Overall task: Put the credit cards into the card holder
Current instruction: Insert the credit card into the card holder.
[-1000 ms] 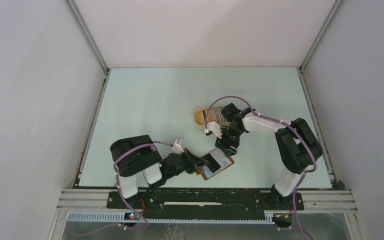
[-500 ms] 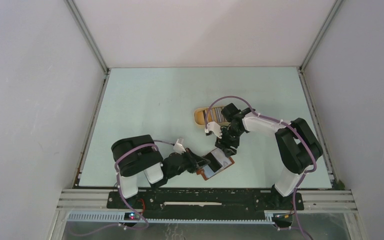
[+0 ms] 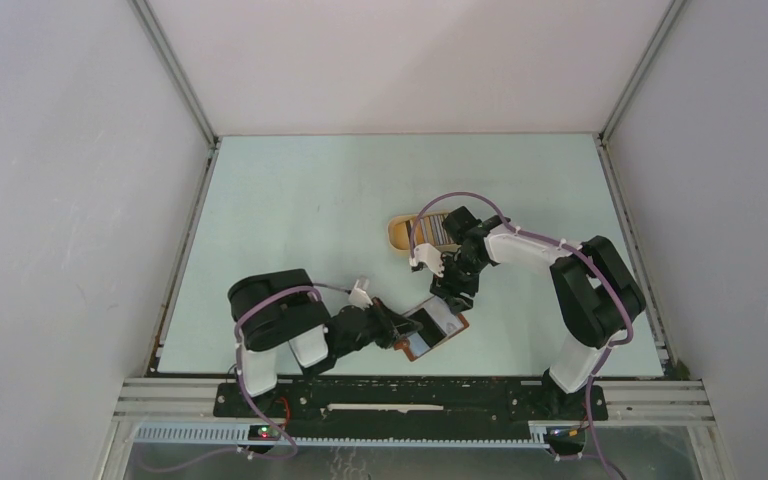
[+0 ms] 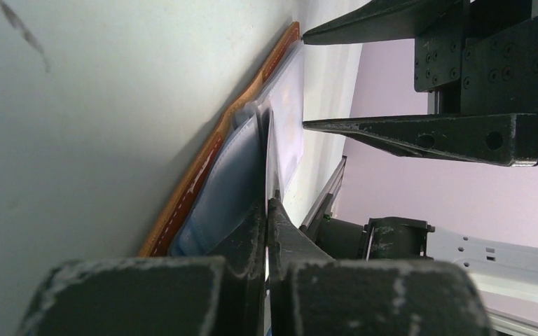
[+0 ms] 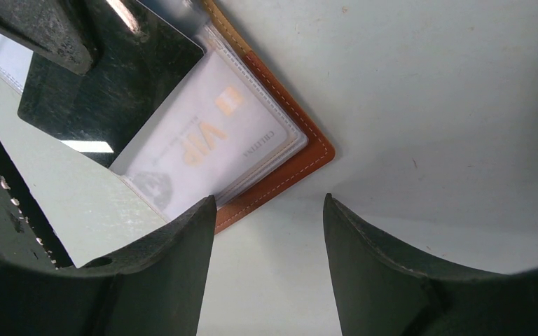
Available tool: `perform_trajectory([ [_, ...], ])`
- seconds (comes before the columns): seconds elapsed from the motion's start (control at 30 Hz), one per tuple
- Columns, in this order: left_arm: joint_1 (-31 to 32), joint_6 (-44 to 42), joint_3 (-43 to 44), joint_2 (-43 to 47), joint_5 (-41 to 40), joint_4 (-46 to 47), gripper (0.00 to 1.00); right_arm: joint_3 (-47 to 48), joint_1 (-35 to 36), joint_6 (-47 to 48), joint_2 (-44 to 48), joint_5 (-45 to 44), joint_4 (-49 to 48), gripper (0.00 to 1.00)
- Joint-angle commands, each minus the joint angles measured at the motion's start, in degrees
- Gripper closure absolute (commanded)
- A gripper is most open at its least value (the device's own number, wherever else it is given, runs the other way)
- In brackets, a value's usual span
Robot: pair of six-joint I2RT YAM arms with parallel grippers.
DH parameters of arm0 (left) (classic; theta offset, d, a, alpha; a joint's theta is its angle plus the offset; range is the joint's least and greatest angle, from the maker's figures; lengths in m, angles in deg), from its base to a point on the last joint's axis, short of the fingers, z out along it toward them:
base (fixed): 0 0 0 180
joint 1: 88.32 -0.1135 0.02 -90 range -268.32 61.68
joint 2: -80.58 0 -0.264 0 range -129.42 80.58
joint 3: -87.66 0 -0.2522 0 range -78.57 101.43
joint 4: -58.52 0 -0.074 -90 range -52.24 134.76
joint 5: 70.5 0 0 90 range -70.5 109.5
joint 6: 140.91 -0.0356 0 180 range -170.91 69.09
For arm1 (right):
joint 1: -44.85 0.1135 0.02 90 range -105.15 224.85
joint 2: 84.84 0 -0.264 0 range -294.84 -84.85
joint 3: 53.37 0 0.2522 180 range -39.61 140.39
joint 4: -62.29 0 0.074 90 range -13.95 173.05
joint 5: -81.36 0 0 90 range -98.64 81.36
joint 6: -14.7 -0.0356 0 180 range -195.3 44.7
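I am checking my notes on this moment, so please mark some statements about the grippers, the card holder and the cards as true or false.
1. The left gripper is shut on a clear sleeve of the card holder. True.
2. The right gripper holds a card. False: its jaws stand open and empty near the holder's corner.
3. A white VIP card sits in a clear sleeve. True.
4. The card holder is folded shut. False: it lies open.
5. Credit cards show in the tan tray. True.
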Motion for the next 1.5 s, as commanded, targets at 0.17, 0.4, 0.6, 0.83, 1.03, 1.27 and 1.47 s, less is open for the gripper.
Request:
perform_trajectory([
  [0.17,0.5,4.35,1.51,-4.87,1.94,4.25,1.0,0.59,1.17,0.73,-0.29,-0.04,1.25,0.34],
  [0.4,-0.16,3.11,2.8,-5.4,1.52,3.99,1.0,0.61,1.31,0.72,-0.03,-0.04,1.29,0.33],
  [0.6,-0.73,2.14,3.91,-6.33,1.6,3.73,1.0,0.61,1.26,0.27,0.7,0.29,1.07,0.32],
  [0.83,-0.99,1.9,4.79,-6.92,1.77,3.62,0.97,1.21,0.76,-1.12,3.8,1.35,1.2,0.27],
  [1.03,-1.04,1.76,4.78,-6.99,1.95,3.55,0.91,1.09,-0.03,-0.76,8.11,3.23,1.66,0.29],
  [1.27,-1.16,1.31,4.78,-7.05,2.11,3.64,0.78,-2.24,-0.16,3.01,16.71,8.55,0.57,0.33],
  [1.47,-1.25,0.62,4.7,-6.99,2.22,3.79,0.69,-8.05,0.49,10.89,27.01,19.18,-0.64,0.4],
])
